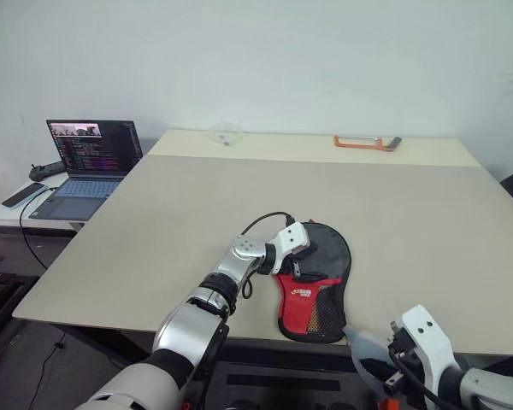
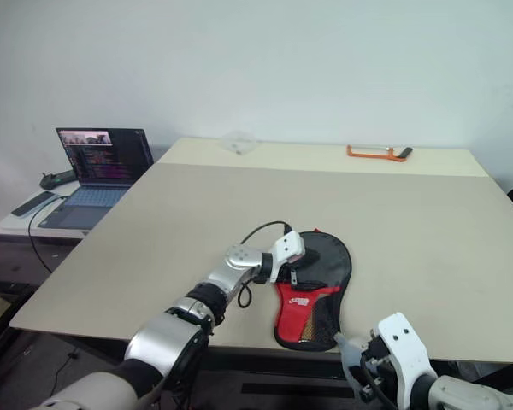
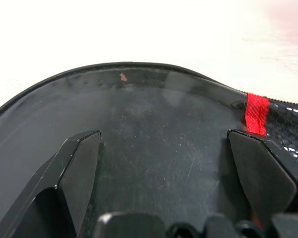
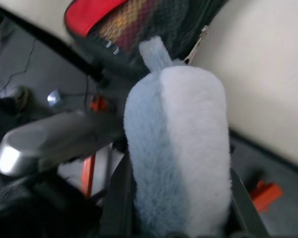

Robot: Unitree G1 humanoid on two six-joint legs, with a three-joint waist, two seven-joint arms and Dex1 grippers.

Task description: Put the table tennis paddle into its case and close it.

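Left eye view shows the left arm reaching forward and bending inward across the beige table (image 1: 197, 205), its wrist turned so the left gripper (image 1: 297, 266) points to the robot's right and slightly down onto the case (image 1: 321, 286). The case lies flat near the table's front edge, round black end farther from the robot, red panel and mesh end toward the edge. In the left wrist view the two black fingers (image 3: 77, 171) stand wide apart over a smooth black surface with a curved rim and a red tab beside it; nothing sits between them, and whether they press on that surface I cannot tell. Whether that black surface is the table tennis paddle or the case's own fabric I cannot tell either.

The right arm is drawn back below the table's front edge, low at the right, its white wrist angled up toward the case. The right gripper (image 4: 179, 163) is clamped on a pale blue fluffy object (image 4: 181, 148), which stands up between the fingers and points toward the red mesh end of the case hanging at the table edge.

At the far left an open laptop (image 1: 90, 162) sits on a side surface, and an orange tool (image 1: 363, 143) lies at the table's far edge.
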